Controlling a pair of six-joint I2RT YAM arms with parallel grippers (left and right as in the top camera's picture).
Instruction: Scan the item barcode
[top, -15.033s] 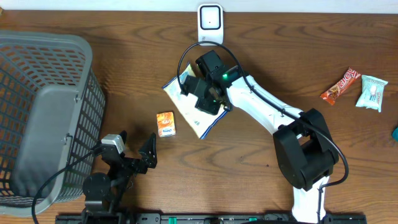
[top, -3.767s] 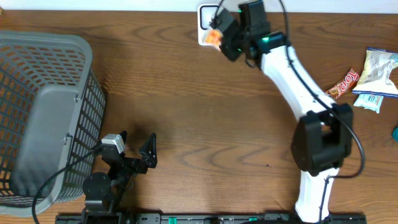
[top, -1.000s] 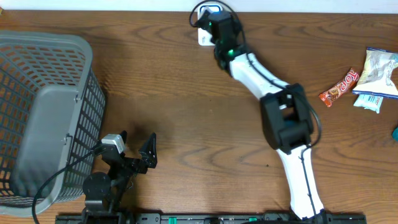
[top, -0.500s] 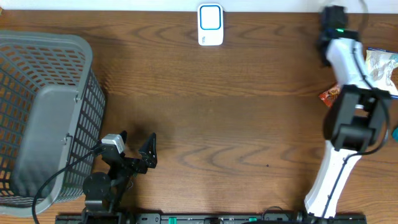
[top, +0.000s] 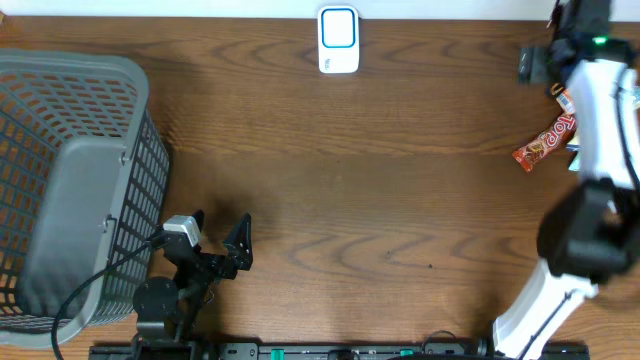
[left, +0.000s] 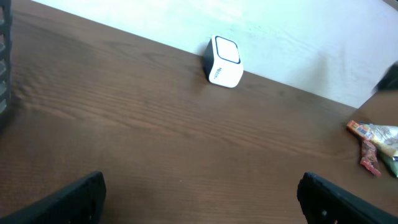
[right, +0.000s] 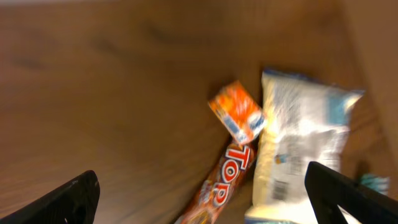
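Although the right wrist view is blurred by motion, it shows the right tool (right: 200, 186) with its fingers spread wide at the lower corners of the frame and nothing between them. Below it, a small orange carton (right: 237, 112) lies at the right end of the table (top: 330, 180), touching or just beside a white pouch (right: 297, 140) and a Top bar (right: 217, 186). The left tool (left: 202, 200) is likewise fully spread and empty, low near the grey basket (top: 60, 130). The barcode scanner (top: 338, 40) stands at the far edge, well apart from the snacks. The carton looks light and fairly stiff, so a grip across its two narrow sides should hold without crushing it. It is crowded, though: the fingers would need to enter from the open side, away from the soft, crinkly pouch. Where its barcode sits cannot be made out.
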